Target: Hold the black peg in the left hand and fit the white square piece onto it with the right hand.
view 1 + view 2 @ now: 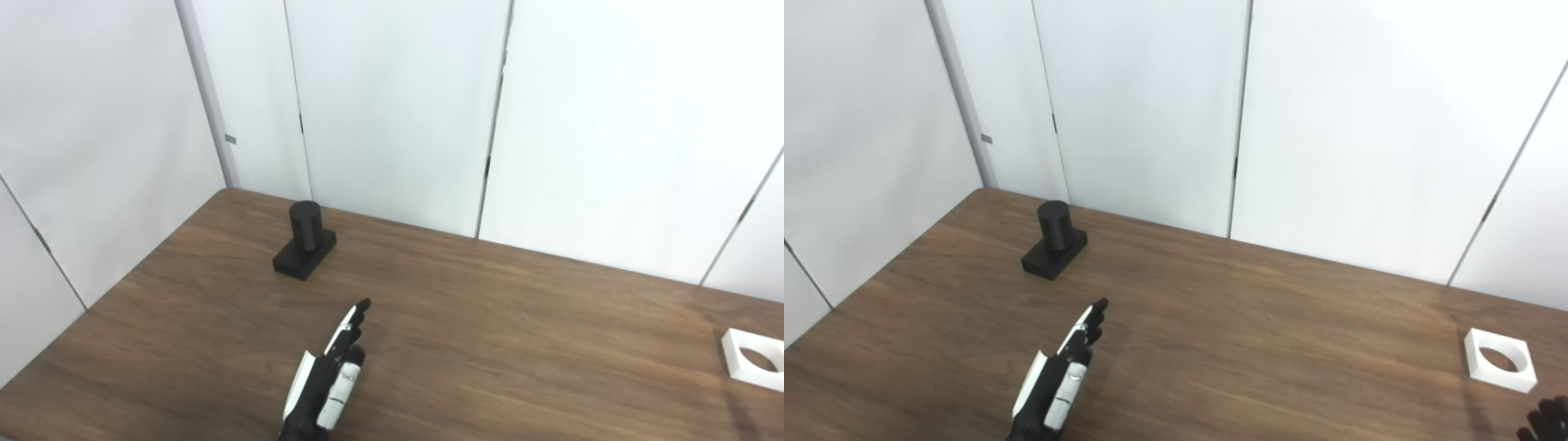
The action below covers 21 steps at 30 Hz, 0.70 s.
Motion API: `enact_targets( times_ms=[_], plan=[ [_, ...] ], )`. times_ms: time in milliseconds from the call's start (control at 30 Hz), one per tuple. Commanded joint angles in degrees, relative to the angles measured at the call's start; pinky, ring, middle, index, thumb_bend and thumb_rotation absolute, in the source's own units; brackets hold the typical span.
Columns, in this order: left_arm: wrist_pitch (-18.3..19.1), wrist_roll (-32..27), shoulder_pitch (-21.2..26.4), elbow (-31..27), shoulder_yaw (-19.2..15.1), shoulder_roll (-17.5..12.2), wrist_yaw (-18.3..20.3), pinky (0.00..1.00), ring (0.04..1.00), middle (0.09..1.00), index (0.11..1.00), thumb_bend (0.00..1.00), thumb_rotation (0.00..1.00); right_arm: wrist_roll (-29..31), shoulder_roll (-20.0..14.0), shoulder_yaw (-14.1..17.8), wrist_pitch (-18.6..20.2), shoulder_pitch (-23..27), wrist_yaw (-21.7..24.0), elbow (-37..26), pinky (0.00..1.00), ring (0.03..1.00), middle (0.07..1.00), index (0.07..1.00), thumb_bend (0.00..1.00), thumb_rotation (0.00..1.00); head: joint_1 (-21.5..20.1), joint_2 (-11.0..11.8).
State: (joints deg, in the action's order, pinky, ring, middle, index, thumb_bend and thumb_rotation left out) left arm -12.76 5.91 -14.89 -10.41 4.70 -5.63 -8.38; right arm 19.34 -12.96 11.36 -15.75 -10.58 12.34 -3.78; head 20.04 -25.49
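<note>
The black peg (305, 240), a short upright cylinder on a black square base, stands on the wooden table (490, 331) at the far left, near the wall. My left hand (331, 380) is open and empty, fingers stretched toward the peg, well short of it. The white square piece (1499, 359), with a round hole, lies flat near the table's right edge. Only the dark fingertips of my right hand (1543, 419) show at the bottom right corner of the right eye view, just below the white piece; whether it is open or shut does not show.
White wall panels (398, 110) close off the table at the back and left. The table's left edge runs diagonally from the far corner toward the bottom left.
</note>
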Motion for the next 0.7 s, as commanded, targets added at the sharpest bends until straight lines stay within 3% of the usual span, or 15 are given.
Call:
enact_targets(
  times_ms=[0,67,100,200,400,467,667],
  plan=[
    [1.35,1.47,-1.45,1.16,-0.37,5.99,-2.41,0.94,0.971,0.977,0.948,0.48,0.52,0.87,1.85,-0.44,-0.44,-2.30,0.37,5.48,1.00,1.000,1.000,1.000,0.73,0.99,0.30,0.16],
    [2.24,5.40,-1.49,-0.01,-0.66,6.60,-5.24,0.90,0.942,0.954,0.933,0.50,0.29,0.94,1.83,-0.42,-0.60,-2.33,0.48,5.56,1.00,1.000,1.000,1.000,0.73,0.99,0.55,0.36],
    [3.48,7.88,-1.47,-1.04,-0.61,6.67,-6.55,0.87,0.915,0.932,0.917,0.52,0.24,1.02,1.85,-0.40,-0.66,-2.34,0.52,5.60,1.00,1.000,1.000,1.000,0.73,0.98,0.55,0.36],
    [9.60,11.88,-0.92,-5.73,-0.53,6.31,-7.85,0.85,0.887,0.901,0.902,0.60,0.20,1.26,1.85,-0.55,-0.07,-2.44,0.64,5.35,1.00,1.000,1.000,1.000,0.72,0.98,0.79,0.42],
    [27.32,20.44,3.10,-14.80,-2.20,3.96,-6.64,0.80,0.866,0.897,0.894,0.68,0.30,-0.07,2.24,-0.90,0.20,-2.55,0.02,4.79,1.00,1.000,1.000,1.000,0.73,0.98,0.12,0.13],
    [30.57,22.02,4.87,-15.85,-3.09,2.16,-6.08,0.77,0.855,0.904,0.893,0.72,0.33,-0.34,2.47,-0.97,0.04,-2.54,-0.06,4.85,1.00,1.000,1.000,1.000,0.74,0.98,-0.33,0.08],
    [36.70,27.66,10.00,-14.12,-5.60,-3.13,-4.06,0.88,0.942,0.950,0.915,0.79,0.41,-0.95,3.04,-0.99,-0.35,-2.32,-0.31,5.10,1.00,1.000,1.000,1.000,0.73,0.97,-0.90,0.06]
  ],
)
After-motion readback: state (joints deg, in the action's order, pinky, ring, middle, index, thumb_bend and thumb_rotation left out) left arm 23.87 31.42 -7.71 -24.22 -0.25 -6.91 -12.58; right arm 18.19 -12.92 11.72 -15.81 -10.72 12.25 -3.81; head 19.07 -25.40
